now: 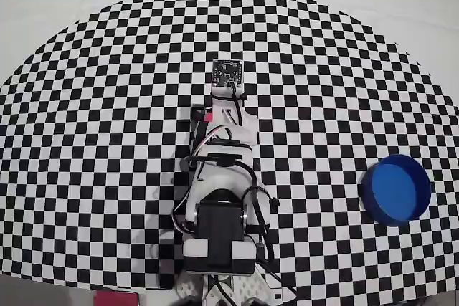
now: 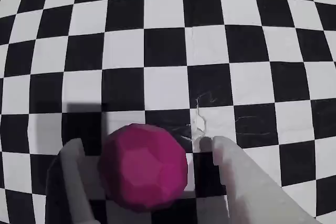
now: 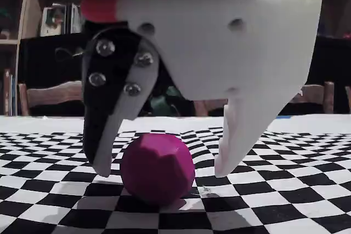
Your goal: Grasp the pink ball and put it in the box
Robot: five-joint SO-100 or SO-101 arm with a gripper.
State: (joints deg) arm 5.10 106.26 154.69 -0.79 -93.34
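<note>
Gripper [image 3: 162, 173] half open, straddling the ball [image 3: 157, 167], which sits on the checkered mat between the two fingers. In the wrist view the ball [image 2: 143, 166] is nearer the left finger [image 2: 71, 182], with a gap on the right. Best to centre a touch, drop the tips lower, then squeeze evenly. The box [image 1: 395, 188] waits well off at the mat's right edge in the overhead view

We see the arm [image 1: 219, 198] stretched up the middle of the checkered mat [image 1: 107, 105], a small circuit board [image 1: 228, 72] at its far tip. A red patch of the gripper shows beside the wrist. The box [image 1: 395, 188] sits well apart, near the right edge.
</note>
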